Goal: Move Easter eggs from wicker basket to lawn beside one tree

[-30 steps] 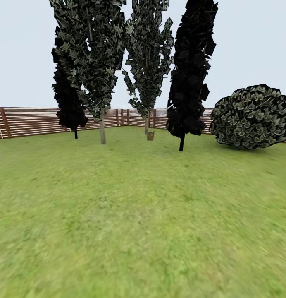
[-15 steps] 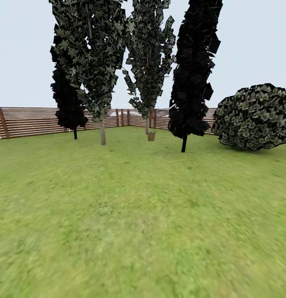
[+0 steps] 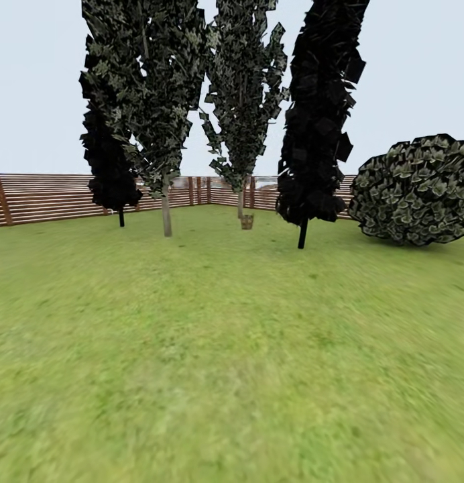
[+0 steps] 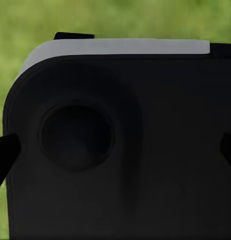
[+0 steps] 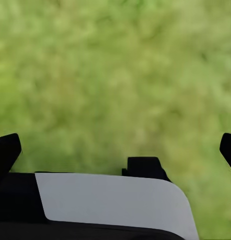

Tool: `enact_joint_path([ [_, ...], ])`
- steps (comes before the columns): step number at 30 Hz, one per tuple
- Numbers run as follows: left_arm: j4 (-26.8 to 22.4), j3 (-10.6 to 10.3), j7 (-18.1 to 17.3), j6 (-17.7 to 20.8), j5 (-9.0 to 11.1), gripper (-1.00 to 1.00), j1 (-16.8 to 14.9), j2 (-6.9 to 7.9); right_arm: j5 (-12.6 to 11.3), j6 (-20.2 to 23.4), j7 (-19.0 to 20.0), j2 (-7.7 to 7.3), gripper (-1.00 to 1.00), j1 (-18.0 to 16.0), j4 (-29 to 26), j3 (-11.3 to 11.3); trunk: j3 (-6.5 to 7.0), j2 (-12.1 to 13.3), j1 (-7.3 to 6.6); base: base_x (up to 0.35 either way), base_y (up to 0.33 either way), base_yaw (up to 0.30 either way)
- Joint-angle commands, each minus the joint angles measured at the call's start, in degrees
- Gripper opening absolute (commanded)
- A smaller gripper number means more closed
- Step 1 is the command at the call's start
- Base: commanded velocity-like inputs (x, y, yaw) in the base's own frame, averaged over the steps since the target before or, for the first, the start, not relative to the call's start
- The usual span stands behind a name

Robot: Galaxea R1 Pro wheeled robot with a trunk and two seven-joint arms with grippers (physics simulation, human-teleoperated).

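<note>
Everything ahead has grown slightly since a second ago: my view has moved, not the garden.

I see the lawn point(image 3: 232, 349) running to the fence point(image 3: 44, 198), then a pale-trunked tree point(image 3: 166, 213), a round bush point(image 3: 416, 191), and the wicker basket point(image 3: 246, 221) far ahead of both grippers. Left gripper point(image 4: 115, 150) and right gripper point(image 5: 115, 145) have fingertips spread wide, holding nothing.

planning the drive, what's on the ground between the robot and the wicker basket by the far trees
In the head view, bare lawn runs from the near edge to the small wicker basket. A pale-trunked tree and a black conifer flank the way.
</note>
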Motion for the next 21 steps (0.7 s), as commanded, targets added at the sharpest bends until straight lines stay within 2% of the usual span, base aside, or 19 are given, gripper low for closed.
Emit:
enact_joint_path([
  [1, -0.08, 0.03, -0.24, -0.02, 0.37, 1.0, 0.03, 0.01, 0.0, -0.2, 0.04, 0.0, 1.0, -0.03, 0.05, -0.08, -0.05, -0.02, 0.03, 0.334, 0.093, 0.0],
  [21, -0.01, 0.02, -0.3, -0.02, 0.36, 1.0, 0.03, -0.03, 0.03, -0.19, 0.08, 0.07, 1.0, -0.03, 0.05, 0.01, -0.05, -0.02, 0.03, 0.334, 0.091, 0.0],
])
